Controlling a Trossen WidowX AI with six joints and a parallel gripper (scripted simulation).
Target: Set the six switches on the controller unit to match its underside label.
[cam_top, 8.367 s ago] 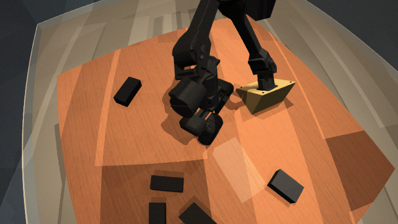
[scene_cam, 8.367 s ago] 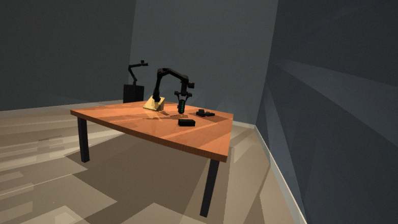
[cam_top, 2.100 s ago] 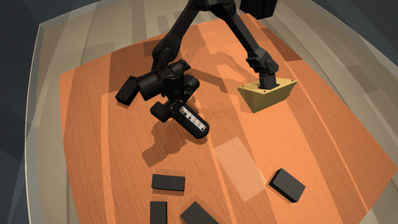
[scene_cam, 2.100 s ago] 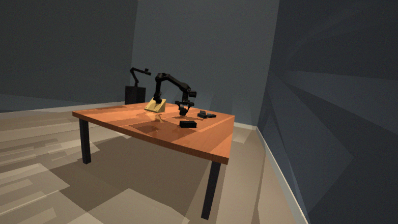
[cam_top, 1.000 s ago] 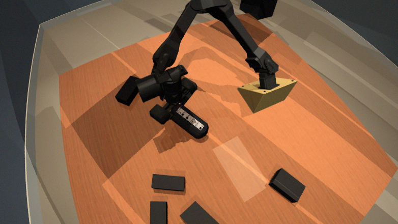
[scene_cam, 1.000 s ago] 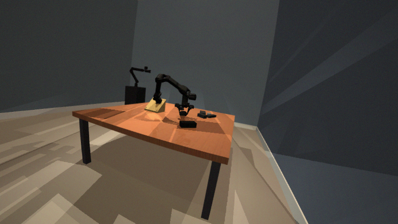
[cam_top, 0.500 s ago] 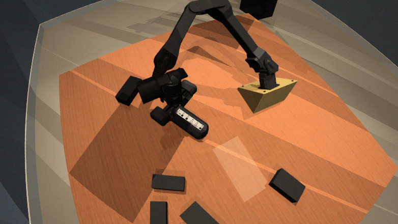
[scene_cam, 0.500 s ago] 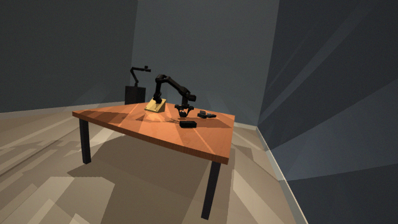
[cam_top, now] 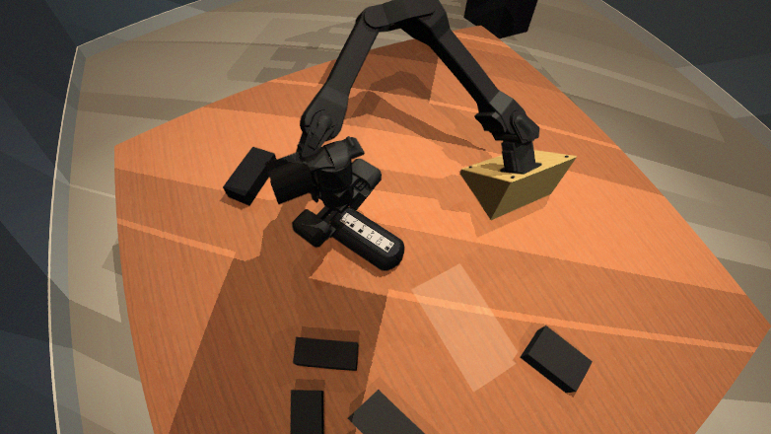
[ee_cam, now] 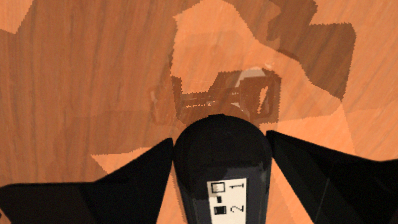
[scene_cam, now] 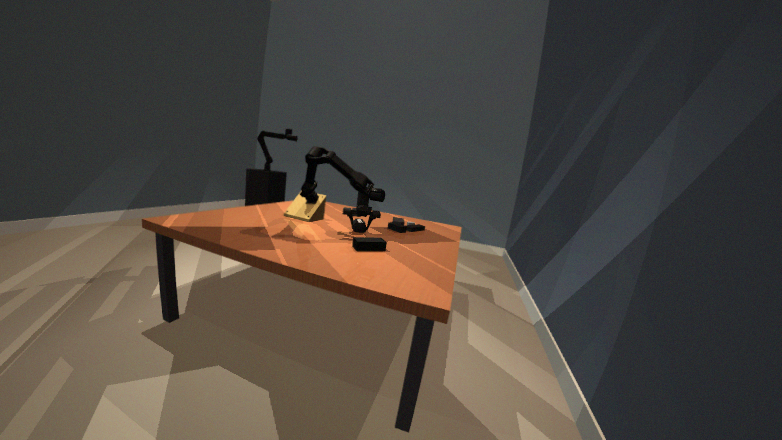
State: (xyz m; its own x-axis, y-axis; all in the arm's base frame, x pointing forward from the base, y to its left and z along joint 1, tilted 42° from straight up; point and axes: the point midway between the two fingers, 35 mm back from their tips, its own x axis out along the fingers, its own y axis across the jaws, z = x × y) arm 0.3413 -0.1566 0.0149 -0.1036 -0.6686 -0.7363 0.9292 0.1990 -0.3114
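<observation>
The dark controller unit [cam_top: 361, 246] [scene_cam: 359, 226] [ee_cam: 220, 150] has its base side up. Its white label [cam_top: 366, 233] [ee_cam: 228, 200] faces up in the top view. The squares read: 1 empty, 2 filled, 3 filled, 4 empty, 5 empty, 6 filled. My gripper [cam_top: 340, 211] [scene_cam: 359, 224] [ee_cam: 219, 139] is shut on the unit near the end with number 1, one fingertip against each long side. The wrist view shows only numbers 1 and 2. The rocker switches are hidden underneath. I cannot tell whether the unit touches the bench.
A black block [cam_top: 248, 175] lies left of my gripper. More dark blocks [cam_top: 325, 354] [cam_top: 307, 411] [cam_top: 385, 412] lie at the front, another [cam_top: 557, 358] at the front right. The arm stands on a yellow wedge base [cam_top: 520, 196]. A pale rectangle [cam_top: 463, 326] marks the bench [cam_top: 619, 280].
</observation>
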